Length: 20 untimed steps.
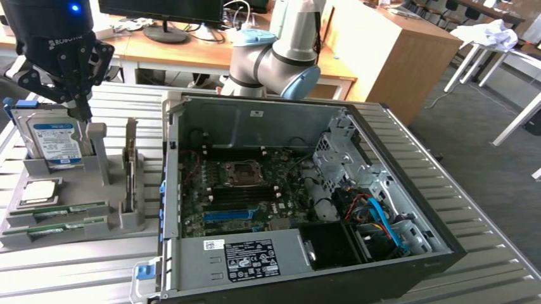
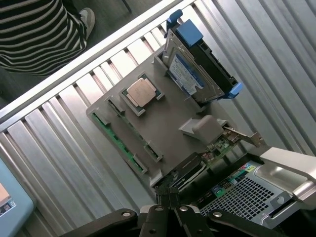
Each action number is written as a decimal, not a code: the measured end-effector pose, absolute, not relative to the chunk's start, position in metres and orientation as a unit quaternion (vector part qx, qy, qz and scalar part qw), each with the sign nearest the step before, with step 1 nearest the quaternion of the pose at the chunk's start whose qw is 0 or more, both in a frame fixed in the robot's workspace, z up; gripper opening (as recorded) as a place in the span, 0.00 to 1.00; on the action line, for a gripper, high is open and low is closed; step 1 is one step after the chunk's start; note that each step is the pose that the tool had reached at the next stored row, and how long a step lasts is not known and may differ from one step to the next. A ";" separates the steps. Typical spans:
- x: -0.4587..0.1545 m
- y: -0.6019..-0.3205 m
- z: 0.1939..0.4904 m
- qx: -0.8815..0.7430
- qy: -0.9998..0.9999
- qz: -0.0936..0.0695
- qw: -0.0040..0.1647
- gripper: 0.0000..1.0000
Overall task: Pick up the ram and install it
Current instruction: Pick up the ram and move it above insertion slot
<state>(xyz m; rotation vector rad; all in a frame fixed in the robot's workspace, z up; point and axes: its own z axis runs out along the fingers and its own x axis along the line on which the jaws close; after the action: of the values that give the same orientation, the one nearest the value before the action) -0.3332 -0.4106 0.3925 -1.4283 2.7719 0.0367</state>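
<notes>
Hovering at the exterior view's left, the hand (image 1: 82,109) is closed with nothing between its fingers, above the grey holder (image 1: 127,218) and close to the hard drive (image 1: 55,136). The ram (image 1: 57,211) lies in the holder's front slots beside a second stick (image 1: 50,229). Rightward on the counter (image 1: 473,209) stands the open computer case (image 1: 253,123).

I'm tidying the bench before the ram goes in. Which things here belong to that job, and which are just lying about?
Job:
- two ram sticks in the grey holder
- gripper, shut and empty
- open computer case with its motherboard

Lying about:
- hard drive
- processor chip
- upright expansion card
</notes>
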 end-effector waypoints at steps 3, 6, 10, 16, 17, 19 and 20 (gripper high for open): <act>-0.333 -0.411 0.392 -0.464 0.885 0.012 0.011 0.10; -0.333 -0.411 0.392 -0.470 0.883 0.012 0.011 0.10; -0.333 -0.411 0.392 -0.476 0.880 0.012 0.011 0.10; -0.333 -0.411 0.392 -0.484 0.875 0.012 0.011 0.10; -0.333 -0.411 0.392 -0.486 0.874 0.012 0.011 0.10; -0.333 -0.411 0.392 -0.488 0.872 0.012 0.011 0.10; -0.333 -0.411 0.392 -0.490 0.872 0.012 0.011 0.10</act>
<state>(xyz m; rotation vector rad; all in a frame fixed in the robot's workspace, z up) -0.3332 -0.4106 0.3924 -1.5282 2.7198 0.0362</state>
